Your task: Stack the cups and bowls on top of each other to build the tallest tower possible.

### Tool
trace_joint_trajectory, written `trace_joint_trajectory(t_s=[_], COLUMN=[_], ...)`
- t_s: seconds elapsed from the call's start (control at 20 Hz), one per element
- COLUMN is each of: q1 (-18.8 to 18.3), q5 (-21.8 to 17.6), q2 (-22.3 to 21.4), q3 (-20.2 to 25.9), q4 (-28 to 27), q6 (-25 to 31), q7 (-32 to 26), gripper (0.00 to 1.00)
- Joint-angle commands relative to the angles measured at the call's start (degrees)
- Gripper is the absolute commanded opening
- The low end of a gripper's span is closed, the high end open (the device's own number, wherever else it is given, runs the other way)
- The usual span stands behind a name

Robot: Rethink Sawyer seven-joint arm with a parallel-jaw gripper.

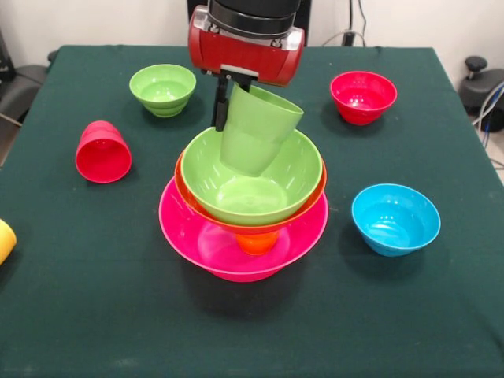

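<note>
While the pincer (228,106) gripped one green cup (258,130) over the tower (244,209), three small bowls, a red cup (103,152) and a yellow cup (5,240) lay around it.

Table (94,315) dark green. Tower (244,236): pink bowl, orange bowl, light green bowl. Green cup (260,126); red cup (103,153); yellow cup (4,240). Small bowls green (162,89), red (363,97), blue (395,220).

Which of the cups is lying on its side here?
The red cup, left of the tower, lies tipped with its mouth facing the camera. The green cup hangs tilted in the gripper over the large green bowl.
</note>
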Motion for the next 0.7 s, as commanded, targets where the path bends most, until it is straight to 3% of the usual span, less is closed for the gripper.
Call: trace_joint_trajectory(t_s=[0.05,0.7], q1=[0.4,-0.5], q5=[-0.8,0.5], q2=[2.5,2.9], q3=[2.9,4.3], q4=[-0.4,-0.5], q6=[2.2,5.6], q7=[4.8,3.1], gripper=[0.0,0.0])
